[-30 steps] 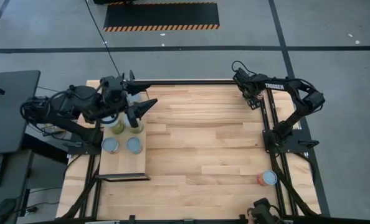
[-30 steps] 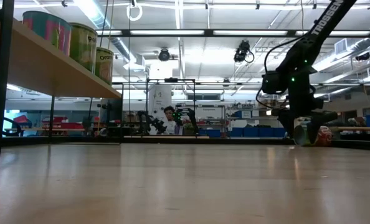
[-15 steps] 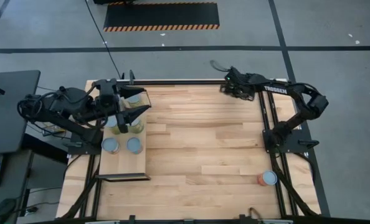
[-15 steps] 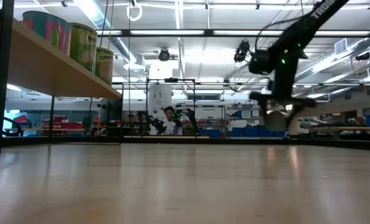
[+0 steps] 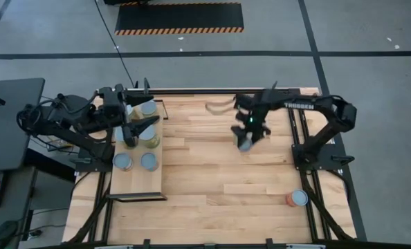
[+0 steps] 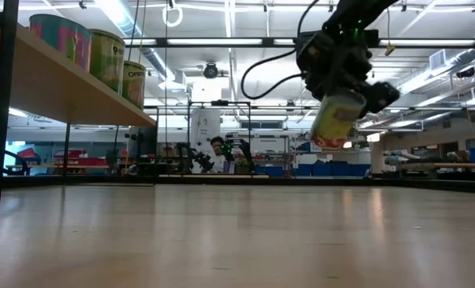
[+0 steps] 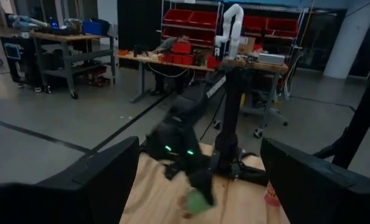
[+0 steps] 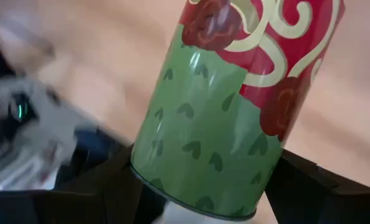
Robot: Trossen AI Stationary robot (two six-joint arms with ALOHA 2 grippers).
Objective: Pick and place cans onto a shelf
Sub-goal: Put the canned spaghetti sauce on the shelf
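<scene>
Right gripper (image 5: 245, 138) has swung from the frame's upper right to upper centre, jaws clamped on a green-and-red can (image 6: 336, 120) held clear of the table. Carry toward the middle of the table seems underway. Left gripper (image 5: 138, 126) hovers over shelved cans, jaws apart. Orange can (image 5: 297, 198) waits lower right.

Probably a robotics lab — red parts bins (image 7: 197, 18), workbenches (image 7: 172, 62), white robot arm (image 7: 230, 28).
</scene>
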